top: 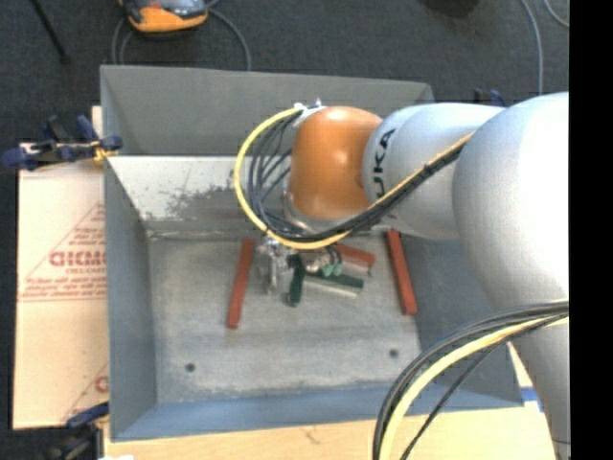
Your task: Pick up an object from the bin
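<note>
1. Jaws sit low in the middle of the grey bin, directly under the orange wrist cover. Can't tell if they're spread or pressed together, or whether anything is between them.
2. Camera view, arm pose: white arm comes in from the right and runs leftward over the bin's far half. The wrist is bent down, so the tool points at the bin floor. Yellow and black cables loop round the wrist cover.
3. Nearest thing: dark green piece, slim and tilted, right at the jaws. Touching or just beside, can't tell.
4. Green-and-white piece lies just right of it.
5. Left orange-red stick lies just left of the jaws, its top end near them.
6. Right orange-red stick lies apart, near the right wall.
7. Short orange-red bit shows at the arm's lower edge.
</note>
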`<state>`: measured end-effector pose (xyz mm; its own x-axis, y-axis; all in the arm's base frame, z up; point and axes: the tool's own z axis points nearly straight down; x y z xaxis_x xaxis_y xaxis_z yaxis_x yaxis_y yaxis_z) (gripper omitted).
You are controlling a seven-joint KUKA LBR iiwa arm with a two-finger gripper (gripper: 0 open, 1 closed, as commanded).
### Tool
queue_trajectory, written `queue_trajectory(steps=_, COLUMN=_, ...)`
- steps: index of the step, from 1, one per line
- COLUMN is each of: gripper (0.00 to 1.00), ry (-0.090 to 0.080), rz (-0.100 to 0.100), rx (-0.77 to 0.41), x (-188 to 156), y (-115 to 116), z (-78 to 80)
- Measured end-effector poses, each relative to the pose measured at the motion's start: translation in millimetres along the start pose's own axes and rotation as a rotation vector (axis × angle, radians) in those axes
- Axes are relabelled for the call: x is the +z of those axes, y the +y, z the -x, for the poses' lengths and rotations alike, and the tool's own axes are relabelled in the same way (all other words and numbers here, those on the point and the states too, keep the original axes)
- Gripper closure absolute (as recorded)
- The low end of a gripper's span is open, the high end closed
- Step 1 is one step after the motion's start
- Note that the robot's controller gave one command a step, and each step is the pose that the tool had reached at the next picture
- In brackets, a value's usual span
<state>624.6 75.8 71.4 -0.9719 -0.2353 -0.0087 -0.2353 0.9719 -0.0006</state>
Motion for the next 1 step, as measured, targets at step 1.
queue_trajectory(steps=1, gripper=0.0, ry=0.0, rz=0.002, rx=0.002, x=0.0, y=0.5, z=0.0)
